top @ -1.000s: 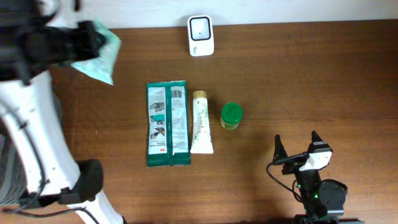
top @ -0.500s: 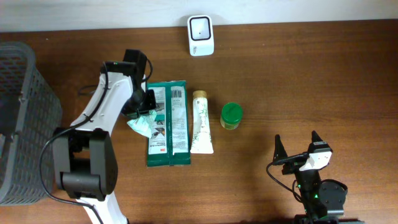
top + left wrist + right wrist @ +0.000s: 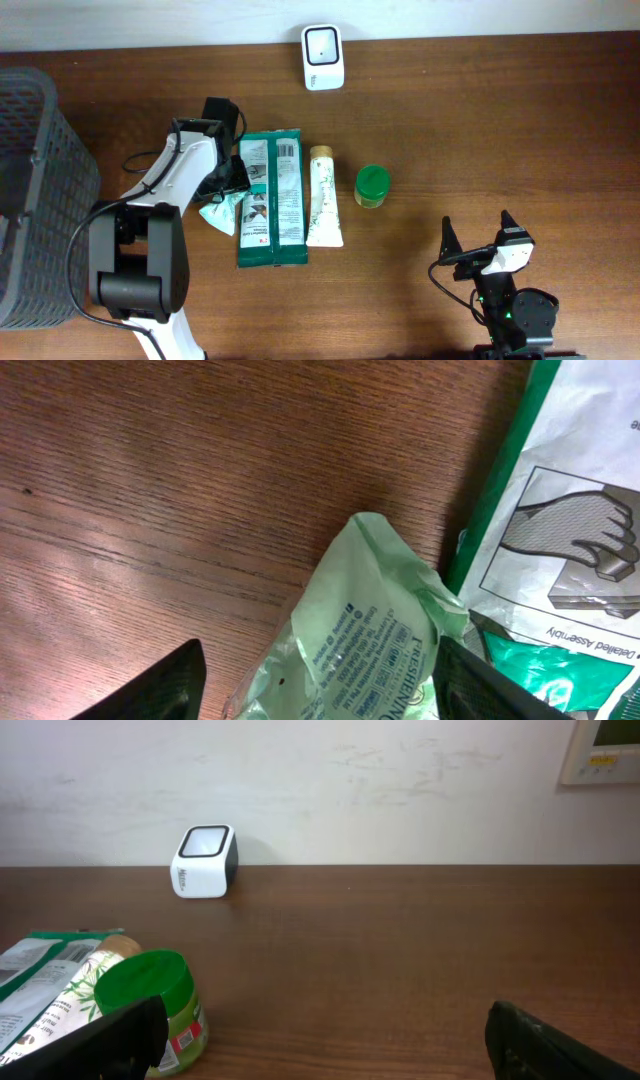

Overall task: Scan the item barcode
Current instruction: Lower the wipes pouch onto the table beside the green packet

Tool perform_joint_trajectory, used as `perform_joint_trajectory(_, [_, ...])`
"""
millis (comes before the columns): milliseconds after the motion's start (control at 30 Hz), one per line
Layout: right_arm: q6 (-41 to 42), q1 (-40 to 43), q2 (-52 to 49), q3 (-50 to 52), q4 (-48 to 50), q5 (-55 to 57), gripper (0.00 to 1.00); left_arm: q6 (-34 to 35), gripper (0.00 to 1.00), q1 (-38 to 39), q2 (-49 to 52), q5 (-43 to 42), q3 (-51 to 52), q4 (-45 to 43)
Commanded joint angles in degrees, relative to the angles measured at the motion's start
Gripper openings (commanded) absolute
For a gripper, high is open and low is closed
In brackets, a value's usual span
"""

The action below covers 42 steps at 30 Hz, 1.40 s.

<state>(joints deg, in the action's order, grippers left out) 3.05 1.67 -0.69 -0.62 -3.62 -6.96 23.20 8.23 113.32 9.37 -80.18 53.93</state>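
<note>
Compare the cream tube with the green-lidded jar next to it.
The tube lies flat on its side, while the jar stands upright. The tube is long and narrow; the jar is short and round. The tube is cream with a tan cap; the jar has a bright green lid. Both rest on the wooden table, side by side with a gap between them.

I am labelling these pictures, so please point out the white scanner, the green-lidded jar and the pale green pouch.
white scanner point(image 3: 323, 57), overhead view, middle of its top face
green-lidded jar point(image 3: 372, 182), overhead view, on the lid
pale green pouch point(image 3: 350, 625), left wrist view, on its printed front
</note>
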Motion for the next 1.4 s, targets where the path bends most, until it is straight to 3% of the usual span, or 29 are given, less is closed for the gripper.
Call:
perform_joint_trajectory(0, [0.37,-0.15,0.33,0.31,-0.26,-0.31,0.98,-0.57,0.68,-0.57,-3.78,1.01,-3.41,0.37])
perform_joint_trajectory(100, [0.37,-0.15,0.33,0.31,-0.26,-0.31,0.98,-2.43,0.49,-1.38,-8.44,0.66,-7.89,2.49])
perform_joint_trajectory(233, [0.37,-0.15,0.33,0.31,-0.26,-0.31,0.98,-2.67,0.09,-1.38,-10.38,-1.2,-7.82,6.99])
perform_joint_trajectory(300, [0.37,-0.15,0.33,0.31,-0.26,-0.28,0.98,-2.16,0.0,-1.38,-9.46,-1.2,-6.64,7.89])
perform_joint_trajectory(600, [0.37,-0.15,0.33,0.31,-0.26,-0.31,0.98,2.95,0.0,-1.38,-9.01,-1.64,1.55,2.47])
perform_joint_trajectory(1067, [0.37,-0.15,0.33,0.31,-0.26,-0.28,0.98,2.95,0.0,-1.38,-9.01,-4.33,24.94,-21.57])
perform_joint_trajectory(1167, [0.37,-0.15,0.33,0.31,-0.26,-0.28,0.98,2.82,0.0,-1.38,-9.05,-8.57,25.16,-24.81])
perform_joint_trajectory(1233, [0.37,-0.15,0.33,0.31,-0.26,-0.31,0.98,-0.92,0.0,-1.38,-9.09,-14.67,24.5,-28.11])
perform_joint_trajectory(1367, [0.37,-0.15,0.33,0.31,-0.26,-0.28,0.98,-4.74,0.01,-1.44,-11.04,-15.98,18.56,-25.44])
